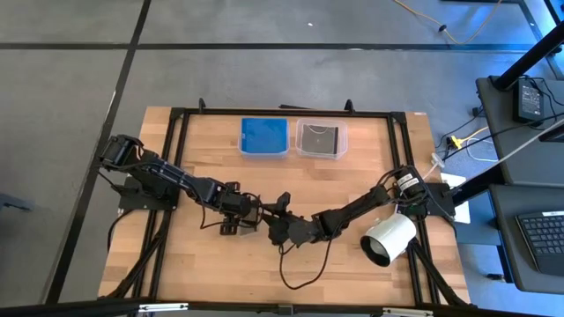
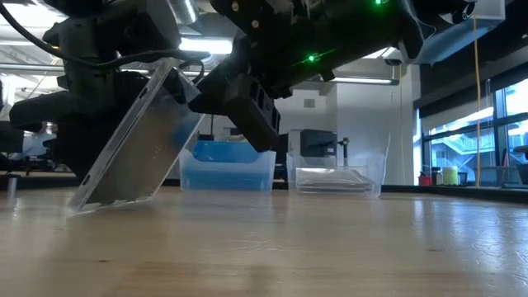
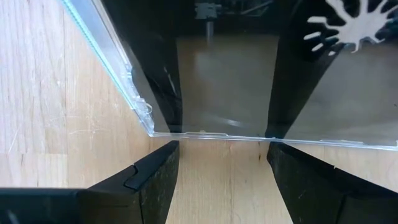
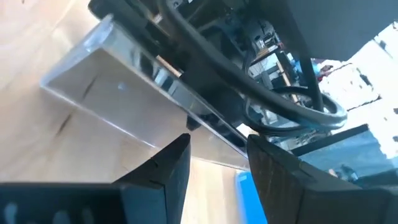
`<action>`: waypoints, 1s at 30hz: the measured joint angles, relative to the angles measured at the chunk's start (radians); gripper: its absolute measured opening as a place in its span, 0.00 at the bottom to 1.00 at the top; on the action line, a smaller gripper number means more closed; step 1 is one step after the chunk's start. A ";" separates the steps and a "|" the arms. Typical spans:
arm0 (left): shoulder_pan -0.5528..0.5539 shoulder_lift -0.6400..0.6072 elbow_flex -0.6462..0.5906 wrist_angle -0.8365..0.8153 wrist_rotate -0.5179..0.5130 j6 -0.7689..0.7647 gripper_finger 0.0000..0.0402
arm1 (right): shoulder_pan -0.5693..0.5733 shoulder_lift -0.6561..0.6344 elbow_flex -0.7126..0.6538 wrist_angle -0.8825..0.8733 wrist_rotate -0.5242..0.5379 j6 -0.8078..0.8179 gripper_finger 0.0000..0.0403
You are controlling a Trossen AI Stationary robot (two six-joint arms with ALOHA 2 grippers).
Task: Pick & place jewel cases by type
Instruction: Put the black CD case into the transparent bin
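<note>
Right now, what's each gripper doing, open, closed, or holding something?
Left gripper: part open, by the clear jewel case, tilted on the table.
Right gripper: open, holding nothing, beside the case.

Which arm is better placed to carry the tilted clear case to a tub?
Left, probably: the left gripper is already down by the case, tilted with one edge on the table. The right gripper is up at its raised edge.

Jewel case (image 2: 136, 140): clear, faintly blue-tinted, with a white splash-shaped mark. Tubs: one (image 1: 264, 137) filled blue, one (image 1: 318, 139) clear over dark grey. Table (image 1: 352, 273) was pale wood grain; cylinder (image 1: 389, 239) white.
</note>
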 joint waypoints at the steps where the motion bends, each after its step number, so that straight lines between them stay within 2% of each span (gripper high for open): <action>1: 0.000 0.000 0.000 0.000 0.000 0.000 0.61 | 0.002 0.000 0.000 0.000 -0.002 -0.024 0.40; 10: 0.000 0.000 0.000 -0.001 0.001 0.000 0.61 | 0.032 -0.002 0.001 0.016 -0.074 -0.256 0.40; 30: 0.000 0.000 0.000 -0.002 0.001 -0.001 0.61 | 0.032 -0.002 0.001 0.028 -0.082 -0.254 0.40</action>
